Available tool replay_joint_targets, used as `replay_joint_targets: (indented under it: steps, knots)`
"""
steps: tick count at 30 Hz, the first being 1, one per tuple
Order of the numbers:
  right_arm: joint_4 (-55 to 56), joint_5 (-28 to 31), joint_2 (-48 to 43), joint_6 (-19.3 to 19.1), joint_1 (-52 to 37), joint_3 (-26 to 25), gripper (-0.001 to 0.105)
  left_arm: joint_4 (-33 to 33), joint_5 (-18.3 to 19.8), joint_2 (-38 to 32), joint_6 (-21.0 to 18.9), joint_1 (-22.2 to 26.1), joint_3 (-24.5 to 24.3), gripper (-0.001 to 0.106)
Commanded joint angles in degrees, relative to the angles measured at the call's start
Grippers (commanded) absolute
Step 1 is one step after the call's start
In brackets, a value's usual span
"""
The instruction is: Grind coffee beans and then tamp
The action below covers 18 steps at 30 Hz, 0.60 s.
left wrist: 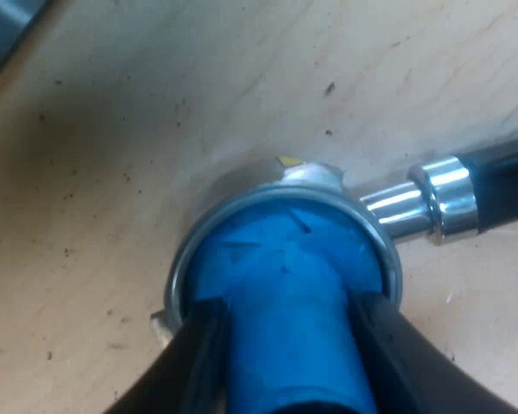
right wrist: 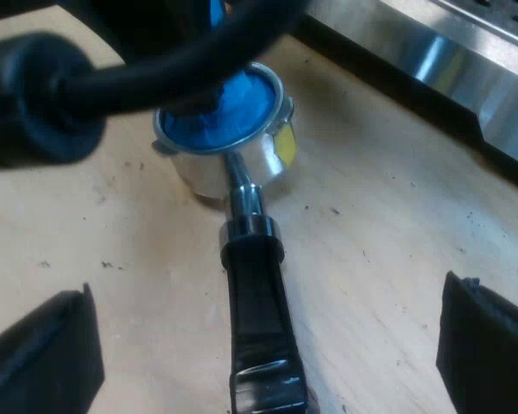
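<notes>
Two black fingers of my left gripper (left wrist: 287,310) clamp the blue tamper (left wrist: 285,259) by its stem, one on each side. The tamper's broad foot sits inside the basket of the metal holder (left wrist: 180,267) and hides whatever lies in it. The finger roots and the top of the stem are cut off. From the holder a chrome neck leads into the dark handle (left wrist: 501,185), whose far end runs out of view. A small yellow mark (left wrist: 289,161) on the holder's outer wall is too blurred to read. Bare wooden table (left wrist: 112,129), speckled with dark crumbs, surrounds the holder on every side that shows. The left arm comes down steeply onto the holder, nearly along the tamper's stem.

In the right wrist view, the left arm's dark bulk hides the upper part of the tamper. My right gripper (right wrist: 268,302) is spread wide and holds nothing. Its fingers flank the handle, well clear of it on both sides, with open wood between. Whether they are level with the handle or above it I cannot tell. The right arm points along the handle toward the basket. Past the holder, the espresso machine (right wrist: 466,60) shows its steel front and dark lower edge, near the basket but apart from it.
</notes>
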Motion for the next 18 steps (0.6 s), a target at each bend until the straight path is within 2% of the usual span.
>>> replay_joint_targets:
  steps: [1, 9, 18]
  knots:
    - [-0.4, 0.0, -0.4, -0.5, -0.2, -0.1, 0.080, 2.3, -1.0, 1.6, 0.2, -0.2, 2.6, 0.000]
    - [-0.4, 0.0, -0.4, 0.9, -0.2, -0.1, 0.080, 0.3, -1.0, 1.6, 0.2, -0.2, 6.9, 0.000]
    - [-0.4, 0.0, -0.4, 0.7, -0.2, -0.1, 0.080, 0.2, 0.8, 1.6, 0.2, -0.2, 6.4, 0.000]
